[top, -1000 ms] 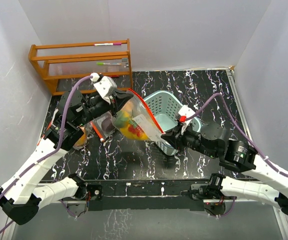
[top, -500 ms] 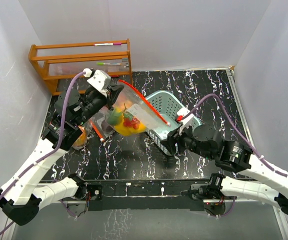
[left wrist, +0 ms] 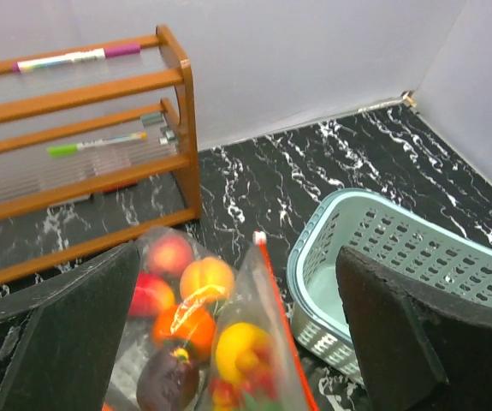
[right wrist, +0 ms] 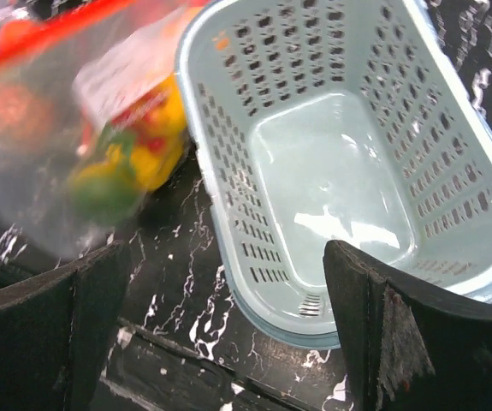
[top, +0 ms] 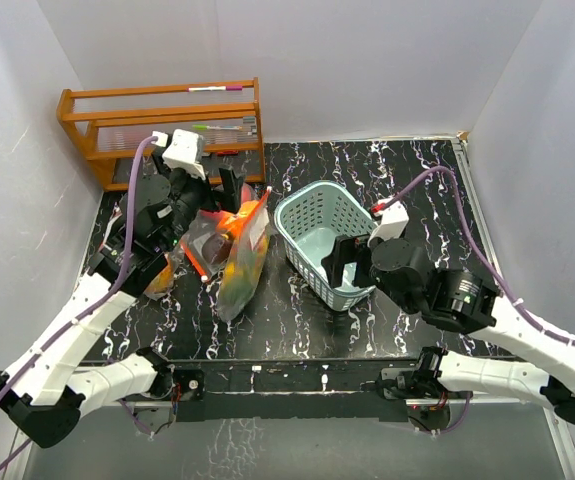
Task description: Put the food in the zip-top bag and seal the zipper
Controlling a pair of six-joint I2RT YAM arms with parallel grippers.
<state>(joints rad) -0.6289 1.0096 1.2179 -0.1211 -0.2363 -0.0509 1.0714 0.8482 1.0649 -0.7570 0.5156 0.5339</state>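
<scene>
Jaws of left gripper (left wrist: 237,338) and right gripper (right wrist: 228,334) gape, empty — fruit (left wrist: 186,325) sits bagged, bag (top: 239,255) beside basket (right wrist: 228,111); zipper (left wrist: 277,295) seal I cannot confirm.

Robot lab test cell, not a home. Plain white panel walls (top: 367,60) box in a black marble-pattern desk (top: 297,320). Left arm (top: 67,338) and right arm (top: 537,332) are bolted at its near edge. Only props around: wooden rack (top: 157,125) with markers (left wrist: 66,60), teal basket (top: 327,240), zip bags of food.
</scene>
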